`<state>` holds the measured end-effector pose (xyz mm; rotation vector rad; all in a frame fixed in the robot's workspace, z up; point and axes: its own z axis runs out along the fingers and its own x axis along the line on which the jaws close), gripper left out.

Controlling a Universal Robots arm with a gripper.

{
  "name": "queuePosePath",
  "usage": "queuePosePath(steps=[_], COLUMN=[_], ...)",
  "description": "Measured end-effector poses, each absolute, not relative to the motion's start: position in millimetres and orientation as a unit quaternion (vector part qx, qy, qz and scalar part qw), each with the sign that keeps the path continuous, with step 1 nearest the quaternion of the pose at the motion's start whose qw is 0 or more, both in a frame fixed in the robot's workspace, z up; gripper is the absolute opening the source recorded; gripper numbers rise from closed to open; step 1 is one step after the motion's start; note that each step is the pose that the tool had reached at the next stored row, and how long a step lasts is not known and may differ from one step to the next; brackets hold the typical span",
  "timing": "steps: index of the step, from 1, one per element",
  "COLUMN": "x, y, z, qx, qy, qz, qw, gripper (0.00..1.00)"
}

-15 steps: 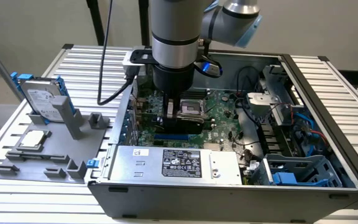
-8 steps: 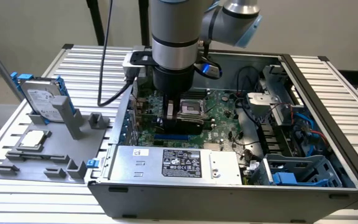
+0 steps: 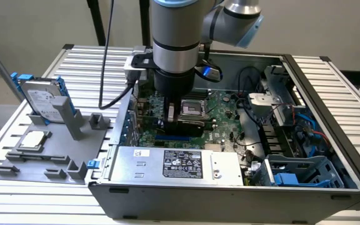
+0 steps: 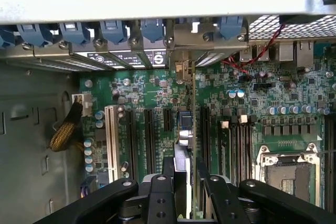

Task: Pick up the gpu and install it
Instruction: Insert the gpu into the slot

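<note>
slatted metal bench, open pc case (image 3: 330,140). gripper (image 4: 185,182) down inside over motherboard (image 4: 142,93), pinching gpu (image 4: 188,129) edge-on, directly beneath fingers, bracket at rear slots. pickup done; seating in slot apparently unfinished.

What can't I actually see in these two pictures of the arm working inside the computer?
1. Whether the gpu is seated in its slot: in the wrist view the card stands edge-on over it, between the fingers; in the exterior view the arm blocks it.
2. The gpu's face: edge-on in the wrist view.
3. The print on the power supply label: exterior view, too small.
</note>
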<state>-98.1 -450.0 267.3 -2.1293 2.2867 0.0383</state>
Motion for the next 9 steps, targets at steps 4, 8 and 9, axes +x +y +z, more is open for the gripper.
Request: queuePosePath(steps=[4, 8, 9], x=[-98.0, -98.1, -98.1], y=[-450.1, -450.0, -450.0], z=[266.2, 265.7, 265.5], qx=[-0.681, -0.681, -0.681], qy=[0.732, 0.732, 0.732], qz=[0.013, 0.014, 0.015], qw=[0.007, 0.006, 0.006], gripper=[0.27, 0.27, 0.27])
